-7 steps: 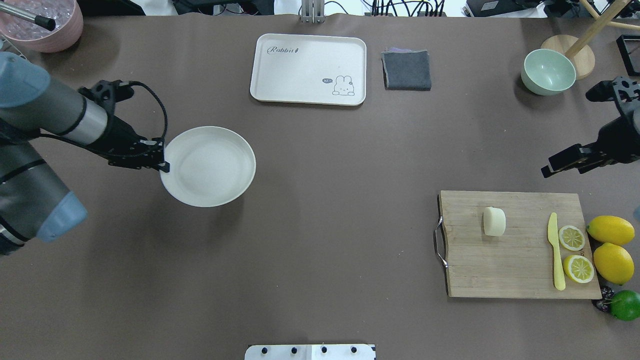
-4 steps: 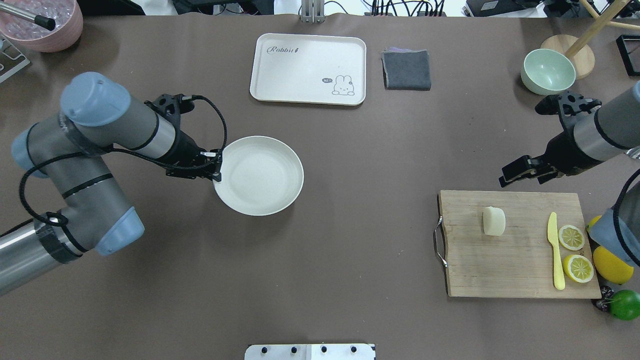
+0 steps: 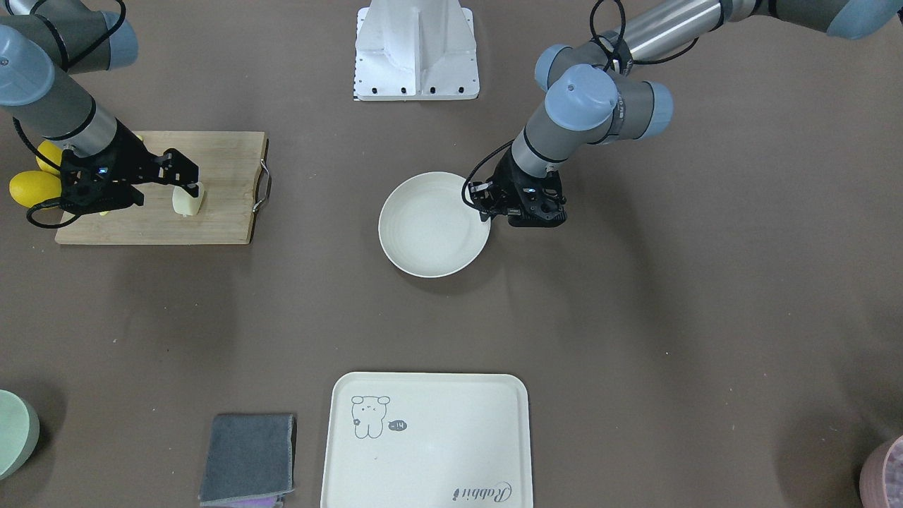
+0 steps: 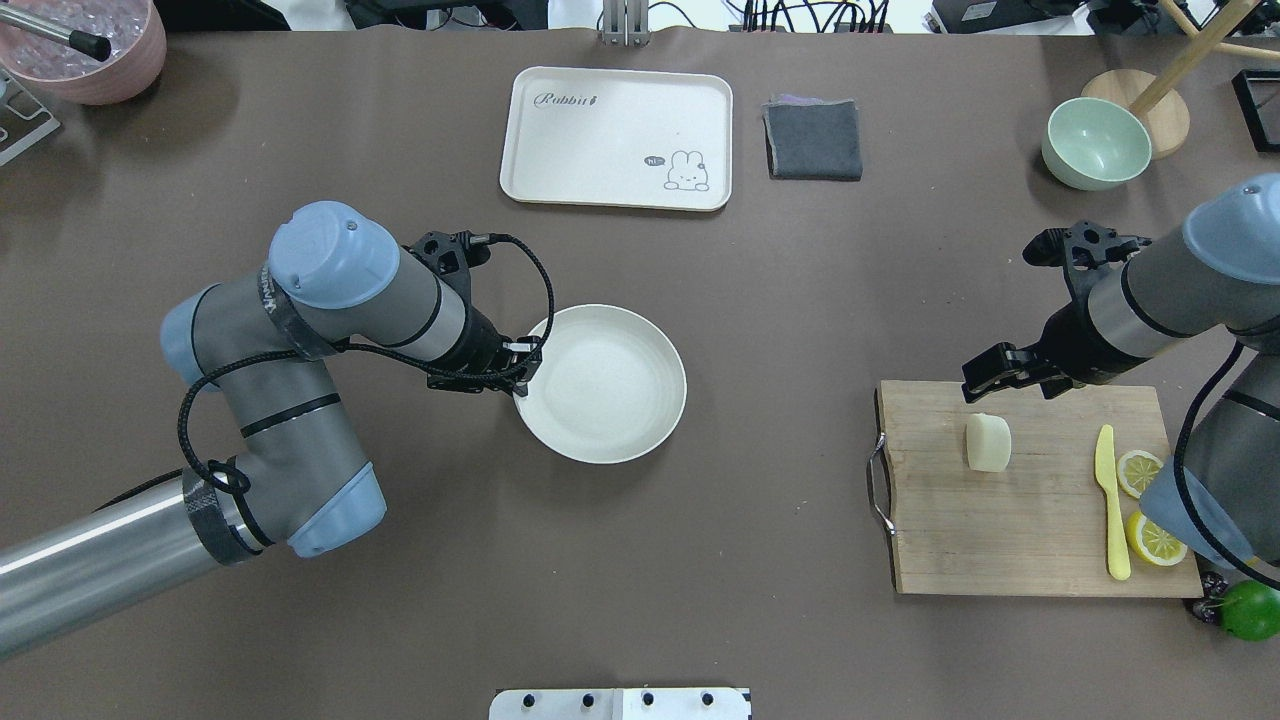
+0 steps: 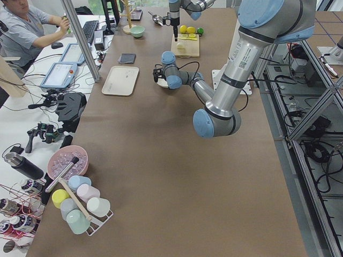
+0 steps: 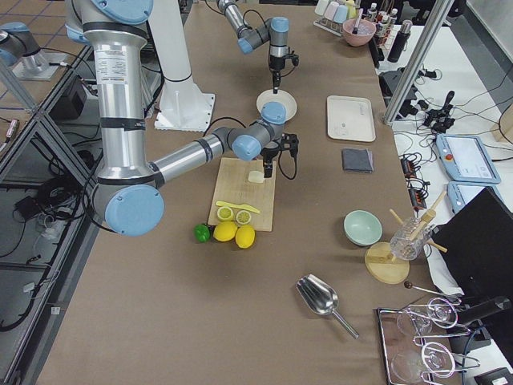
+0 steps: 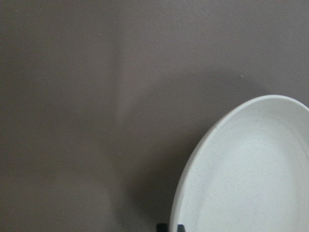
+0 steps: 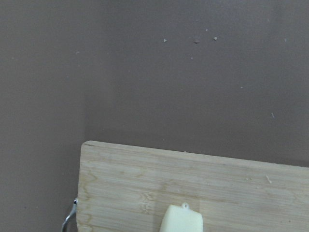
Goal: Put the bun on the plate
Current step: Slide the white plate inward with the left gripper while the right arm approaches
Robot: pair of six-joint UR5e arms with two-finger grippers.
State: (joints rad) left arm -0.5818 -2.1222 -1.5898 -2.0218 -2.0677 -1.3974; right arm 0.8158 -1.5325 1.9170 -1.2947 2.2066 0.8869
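Note:
The plate (image 4: 610, 390) is round and off-white, and my left gripper (image 4: 520, 372) is shut on its left rim near the table's middle. A shadow under the plate (image 7: 251, 179) suggests it hangs slightly off the table. The same hold shows in the front-facing view, left gripper (image 3: 483, 204) on plate (image 3: 430, 229). The pale bun (image 4: 988, 443) lies on the wooden cutting board (image 4: 1000, 540) at the right. My right gripper (image 4: 985, 380) hovers open just beyond the bun, over the board's far edge, touching nothing. The bun (image 8: 181, 220) sits at the bottom of the right wrist view.
A yellow knife (image 4: 1108, 500) and lemon slices (image 4: 1140, 473) lie on the board's right part, with a lime (image 4: 1250, 610) beside it. A cream tray (image 4: 615, 135), a grey cloth (image 4: 813, 140) and a green bowl (image 4: 1095, 143) stand at the back. A pink bowl (image 4: 90, 50) is at the back left.
My left gripper has carried the plate rightward toward the table's middle. The right arm has swung in leftward and now hovers by the bun.

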